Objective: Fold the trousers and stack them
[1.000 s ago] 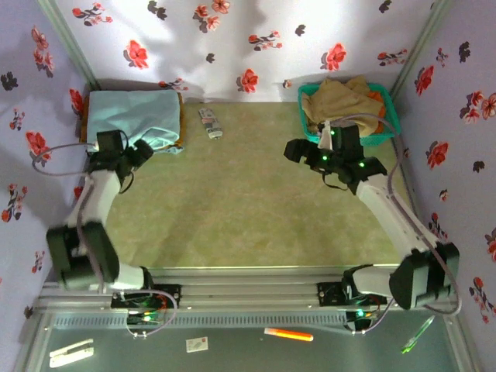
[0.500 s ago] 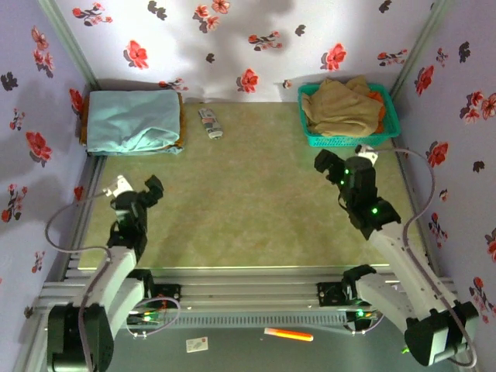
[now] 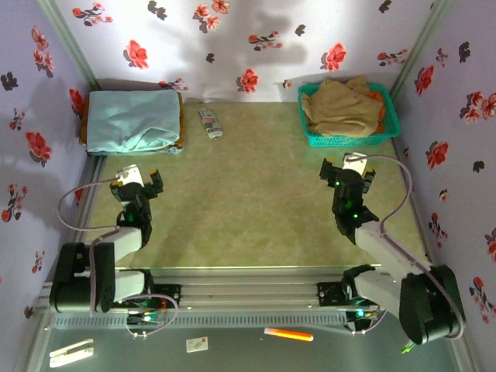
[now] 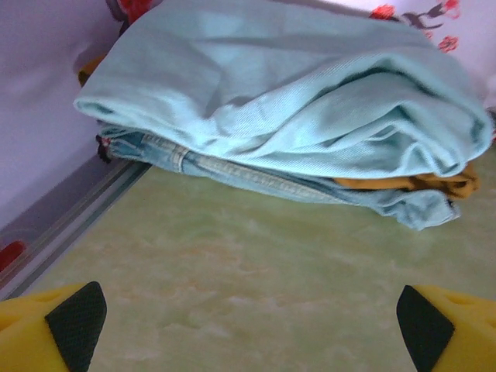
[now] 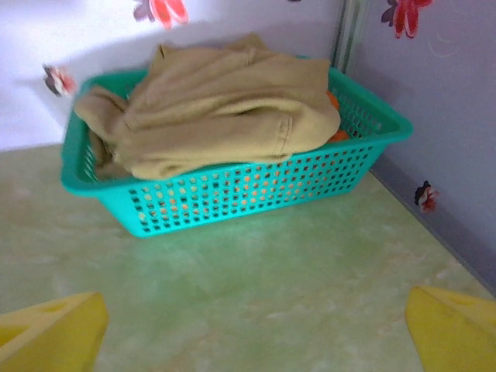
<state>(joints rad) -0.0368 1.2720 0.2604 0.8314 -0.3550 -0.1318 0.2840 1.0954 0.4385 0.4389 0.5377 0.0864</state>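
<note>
trousers (image 4: 294, 93) folded atop jeans (image 4: 232, 172) — jaws wide

The left arm (image 3: 122, 239) is sitting folded close to its base, the left gripper (image 3: 138, 184) pointing toward the table's far side, its jaws standing wide apart and gripping nothing. The right arm (image 3: 378, 242) is mirroring it, the right gripper (image 3: 347, 173) gaping equally wide, empty.

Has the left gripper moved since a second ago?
Yes. The left gripper has pulled back toward its base at the near edge, away from the folded trousers in the far left corner.
</note>
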